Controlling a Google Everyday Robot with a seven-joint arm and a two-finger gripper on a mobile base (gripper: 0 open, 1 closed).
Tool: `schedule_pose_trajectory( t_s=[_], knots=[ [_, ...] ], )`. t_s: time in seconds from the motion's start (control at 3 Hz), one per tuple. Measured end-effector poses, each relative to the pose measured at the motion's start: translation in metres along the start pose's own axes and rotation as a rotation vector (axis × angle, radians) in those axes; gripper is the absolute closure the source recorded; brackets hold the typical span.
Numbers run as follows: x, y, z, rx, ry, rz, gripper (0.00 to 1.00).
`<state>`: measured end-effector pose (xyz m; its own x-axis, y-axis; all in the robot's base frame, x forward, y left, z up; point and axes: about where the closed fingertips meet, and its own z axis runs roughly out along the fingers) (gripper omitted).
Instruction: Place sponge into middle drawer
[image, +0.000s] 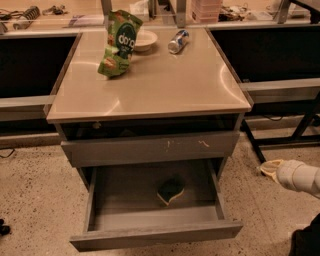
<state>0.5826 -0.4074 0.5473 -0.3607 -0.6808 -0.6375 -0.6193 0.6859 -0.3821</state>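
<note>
The sponge (170, 191) lies on the floor of the open middle drawer (155, 236), dark green layer up. Pale foam shows along its near edge, and it sits right of centre, touching no wall. I judge the placing itself done and the step in hand to be the retreat. My end effector (267, 169) hangs outside the cabinet, to the right of the drawer and near the floor, carrying nothing I can see. Whether it is spread or pressed together I cannot tell: only a pale rounded tip shows ahead of the white arm (300, 177), which the right edge cuts off.

The next move, as I read it, calls for little beyond staying wide of the drawer's right wall and front corner.

The drawer's rear runs into shadow under the scratched drawer front (150, 148), and the slot below the worktop (150, 85) is too dark to read. Up top stand a green snack bag (118, 45), a bowl (145, 39) and a can (178, 41).
</note>
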Motion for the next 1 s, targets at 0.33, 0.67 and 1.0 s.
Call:
schedule_pose_trajectory(
  t_s=[0.33,0.67,1.0],
  knots=[
    [0.0,0.0001,0.0001,0.0,0.0,0.0,0.58],
    [0.0,0.0001,0.0001,0.0,0.0,0.0,0.35],
    [0.0,0.0001,0.0001,0.0,0.0,0.0,0.11]
  ],
)
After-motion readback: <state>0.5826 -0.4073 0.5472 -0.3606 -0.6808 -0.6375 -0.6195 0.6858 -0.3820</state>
